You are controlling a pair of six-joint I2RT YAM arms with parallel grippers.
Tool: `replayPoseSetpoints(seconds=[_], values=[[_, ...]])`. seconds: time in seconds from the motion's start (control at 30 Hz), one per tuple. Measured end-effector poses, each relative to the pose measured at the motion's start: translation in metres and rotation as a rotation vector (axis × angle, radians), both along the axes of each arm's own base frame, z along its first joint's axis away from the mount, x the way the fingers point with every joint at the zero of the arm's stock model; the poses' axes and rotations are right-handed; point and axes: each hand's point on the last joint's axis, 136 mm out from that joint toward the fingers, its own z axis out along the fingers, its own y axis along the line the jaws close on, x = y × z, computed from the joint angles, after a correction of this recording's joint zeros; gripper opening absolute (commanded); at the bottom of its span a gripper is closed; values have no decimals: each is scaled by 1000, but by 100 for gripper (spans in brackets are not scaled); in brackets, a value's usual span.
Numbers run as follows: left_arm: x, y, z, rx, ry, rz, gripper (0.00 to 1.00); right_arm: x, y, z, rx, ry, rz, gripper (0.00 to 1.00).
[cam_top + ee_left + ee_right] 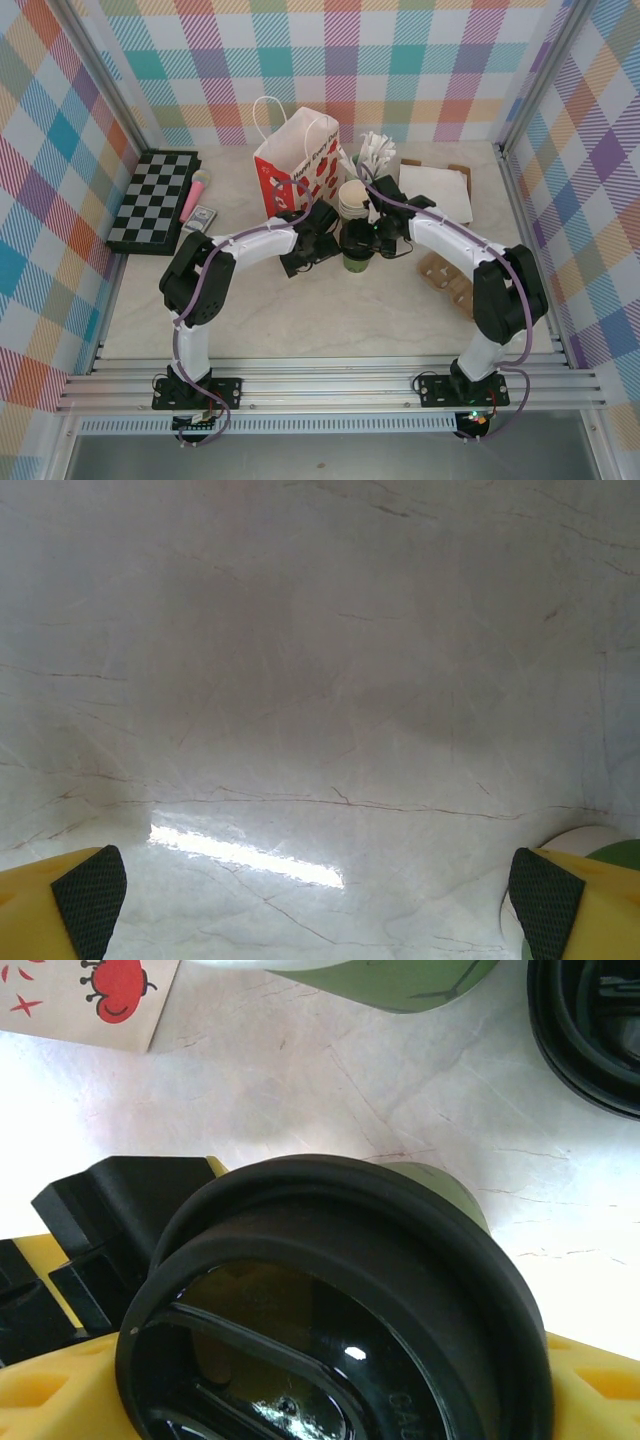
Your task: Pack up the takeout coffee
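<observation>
The takeout coffee [357, 256], a small green cup with a black lid [330, 1300], stands on the pale marble table between the two arms. My right gripper [368, 240] reaches it from the right. Its yellow fingers [600, 1385] sit on either side of the cup just below the lid, and I cannot tell whether the pads press on it. My left gripper [308, 250] hangs just left of the cup, open, with bare marble between its fingertips [90, 900]. The red-and-white paper bag [298, 165] stands upright behind, its corner [90, 995] at the upper left of the right wrist view.
A stack of cream cups [352, 197] and a green cup of white cutlery [375, 155] stand close behind the coffee. Black lids [590, 1030] lie to its right. A chessboard [155, 200] is at left, white paper [437, 190] and a cardboard carrier [445, 275] at right.
</observation>
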Motion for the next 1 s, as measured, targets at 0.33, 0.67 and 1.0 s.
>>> replayPoseSetpoints(seconds=[0.33,0.67,1.0], values=[[0,0,0,4,-2,-9,100,18,-85,18,-57,-41,-158,78],[0,-7,10,-68,-73,-46,100,38,-130,8,-116,-48,-253,77],[0,-7,33,-86,-136,-72,100,74,-144,2,-118,-89,-314,78]])
